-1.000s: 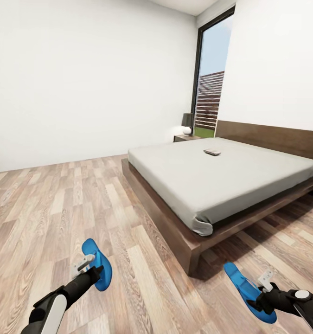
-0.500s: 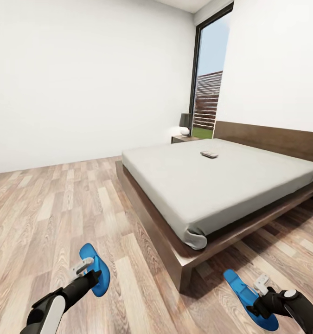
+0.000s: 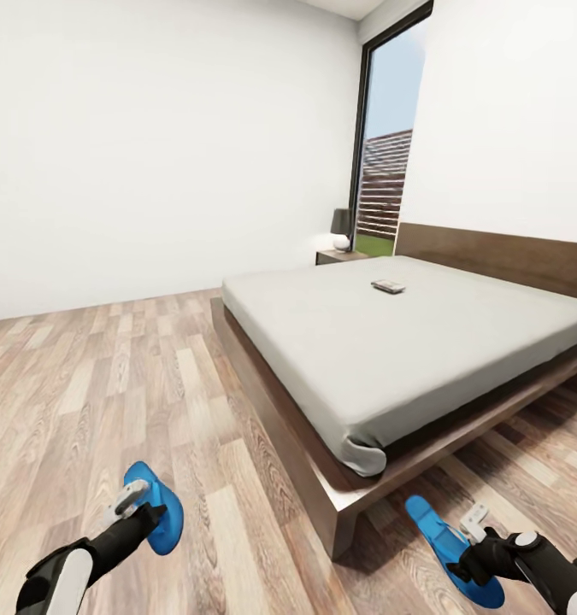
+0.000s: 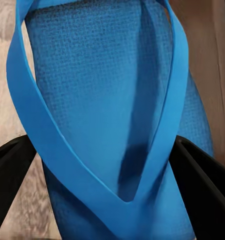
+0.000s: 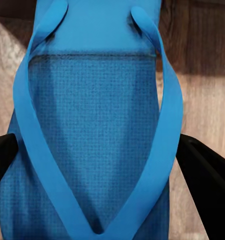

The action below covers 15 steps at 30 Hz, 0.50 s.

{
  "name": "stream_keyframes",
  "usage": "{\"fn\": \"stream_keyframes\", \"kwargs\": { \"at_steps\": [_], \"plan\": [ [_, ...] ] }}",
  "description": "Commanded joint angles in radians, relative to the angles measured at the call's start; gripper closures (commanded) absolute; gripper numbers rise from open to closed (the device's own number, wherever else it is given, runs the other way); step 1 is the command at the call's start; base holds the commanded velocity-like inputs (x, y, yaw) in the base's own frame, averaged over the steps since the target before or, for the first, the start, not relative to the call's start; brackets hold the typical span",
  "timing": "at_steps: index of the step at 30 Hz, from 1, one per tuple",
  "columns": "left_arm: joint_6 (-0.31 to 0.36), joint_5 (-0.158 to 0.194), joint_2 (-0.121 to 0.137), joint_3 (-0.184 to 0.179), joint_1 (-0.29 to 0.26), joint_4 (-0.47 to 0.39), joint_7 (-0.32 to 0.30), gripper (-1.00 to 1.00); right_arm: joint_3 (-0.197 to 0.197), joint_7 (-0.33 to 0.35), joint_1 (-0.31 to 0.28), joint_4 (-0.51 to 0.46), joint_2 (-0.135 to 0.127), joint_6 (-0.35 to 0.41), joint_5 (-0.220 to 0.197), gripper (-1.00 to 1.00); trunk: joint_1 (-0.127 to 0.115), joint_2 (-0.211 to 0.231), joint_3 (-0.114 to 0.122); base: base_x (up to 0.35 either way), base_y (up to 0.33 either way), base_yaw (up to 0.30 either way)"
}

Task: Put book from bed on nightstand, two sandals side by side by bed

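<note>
Each gripper holds one bright blue sandal above the wood floor near the foot of the bed (image 3: 382,350). My left gripper (image 3: 141,514) is shut on the left sandal (image 3: 160,512), out on the open floor left of the bed's corner. My right gripper (image 3: 469,553) is shut on the right sandal (image 3: 442,540), just right of that corner. In the wrist views, black fingers (image 4: 10,172) (image 5: 207,172) flank each sandal (image 4: 107,110) (image 5: 95,125). The book (image 3: 388,286) lies on the mattress near the headboard. A nightstand (image 3: 339,255) with a lamp (image 3: 343,229) stands beyond the bed.
The bed's dark wooden corner (image 3: 344,512) juts out between my two arms. A tall black-framed window (image 3: 384,145) is behind the nightstand. White walls close the room, and a wide stretch of plank floor (image 3: 108,367) lies left of the bed.
The view has shifted a little, so the camera has moved. My left arm with its sandal has dropped lower and to the left. The right arm holds much the same pose.
</note>
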Motion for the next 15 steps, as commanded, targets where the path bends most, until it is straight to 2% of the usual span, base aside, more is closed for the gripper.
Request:
{"fn": "stream_keyframes", "kwargs": {
  "at_steps": [1,3,5,9,11,15],
  "plan": [
    [0.018,0.030,-0.002,0.027,-0.001,-0.006,-0.001,1.00,-0.006,0.007,-0.002,-0.002,0.001,0.023,0.002,1.00,0.004,-0.008,-0.004,0.009,0.000,0.000],
    [0.030,0.047,-0.002,0.050,-0.001,-0.019,-0.001,1.00,-0.007,0.007,-0.010,-0.003,0.001,0.076,0.002,1.00,0.011,-0.020,-0.011,0.005,0.000,0.000],
    [0.033,0.048,-0.002,0.054,-0.001,-0.026,0.001,1.00,-0.007,0.008,-0.017,-0.003,0.001,0.098,0.002,1.00,0.011,-0.020,-0.018,0.002,0.000,0.000],
    [0.030,0.029,0.000,0.011,-0.001,-0.034,0.016,1.00,-0.006,0.009,-0.032,-0.004,0.012,0.134,0.005,1.00,0.013,-0.021,-0.034,0.001,0.000,0.000],
    [0.027,0.021,-0.001,0.001,-0.001,-0.035,0.018,1.00,-0.006,0.008,-0.039,-0.004,0.020,0.140,0.023,1.00,0.014,-0.022,-0.042,0.000,0.000,0.000],
    [0.024,0.017,-0.001,0.001,-0.001,-0.035,0.019,1.00,-0.007,0.004,-0.065,-0.003,0.037,0.144,0.090,1.00,0.016,-0.023,-0.057,0.000,0.000,0.000]
  ]
}}
